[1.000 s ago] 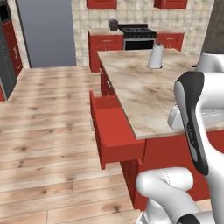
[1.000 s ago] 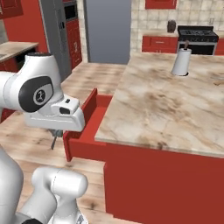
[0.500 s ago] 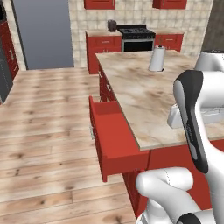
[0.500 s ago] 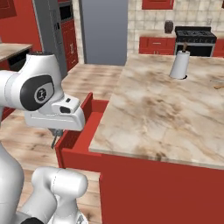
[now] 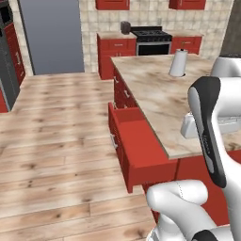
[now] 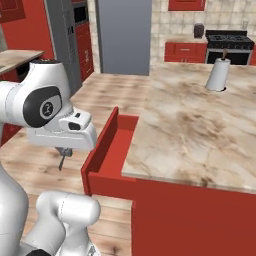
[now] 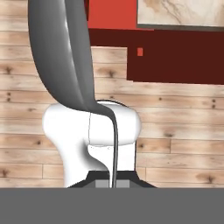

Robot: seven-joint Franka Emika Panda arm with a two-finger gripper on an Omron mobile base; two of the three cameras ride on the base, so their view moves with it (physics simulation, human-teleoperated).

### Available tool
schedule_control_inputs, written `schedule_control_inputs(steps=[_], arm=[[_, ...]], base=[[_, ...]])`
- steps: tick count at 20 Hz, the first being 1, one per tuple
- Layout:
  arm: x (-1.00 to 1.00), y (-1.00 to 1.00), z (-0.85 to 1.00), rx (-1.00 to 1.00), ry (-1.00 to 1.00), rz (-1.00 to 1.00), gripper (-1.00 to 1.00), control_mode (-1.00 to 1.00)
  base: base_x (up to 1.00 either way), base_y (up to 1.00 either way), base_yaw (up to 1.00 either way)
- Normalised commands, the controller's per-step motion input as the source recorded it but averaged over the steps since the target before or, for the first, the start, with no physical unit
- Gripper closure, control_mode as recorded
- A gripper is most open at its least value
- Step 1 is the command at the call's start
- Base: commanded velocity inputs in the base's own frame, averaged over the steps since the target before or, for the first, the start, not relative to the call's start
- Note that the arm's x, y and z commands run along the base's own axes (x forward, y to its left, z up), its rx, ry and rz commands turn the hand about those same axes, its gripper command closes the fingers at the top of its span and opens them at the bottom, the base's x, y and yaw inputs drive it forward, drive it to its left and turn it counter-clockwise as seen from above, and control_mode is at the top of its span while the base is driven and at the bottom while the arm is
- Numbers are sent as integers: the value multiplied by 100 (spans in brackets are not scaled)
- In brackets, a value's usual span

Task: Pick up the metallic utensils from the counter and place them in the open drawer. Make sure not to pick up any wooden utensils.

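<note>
My gripper (image 6: 63, 151) hangs left of the counter (image 6: 200, 125), above the wooden floor, shut on a grey metal spoon (image 6: 62, 162) that points down. In the hand view the spoon (image 7: 61, 52) fills the upper left, its thin handle running down between the fingertips. The open drawer (image 6: 112, 145) sticks out of the counter's red side just right of the gripper, also seen as the open drawer (image 5: 141, 141) and the drawer (image 7: 111, 13). The counter (image 5: 160, 94) is a beige marbled top. The wooden utensils are out of view.
A white paper towel roll (image 6: 217, 74) stands at the counter's far end (image 5: 178, 63). A stove (image 5: 150, 40) and red cabinets line the back wall, beside a grey fridge (image 5: 49, 35). Wooden floor (image 5: 56, 141) spreads left of the drawer.
The whole picture has shifted, so the base has driven; the drawer and counter sit differently in both base views. The arm keeps its pose and the gripper stays shut on the spoon.
</note>
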Motion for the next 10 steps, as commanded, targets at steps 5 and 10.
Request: schedule_control_inputs(steps=[5, 10], arm=[[0, 0, 0, 0, 0, 0, 100, 100], [0, 0, 0, 0, 0, 0, 100, 100]], base=[[0, 43, 0], [16, 0, -2]])
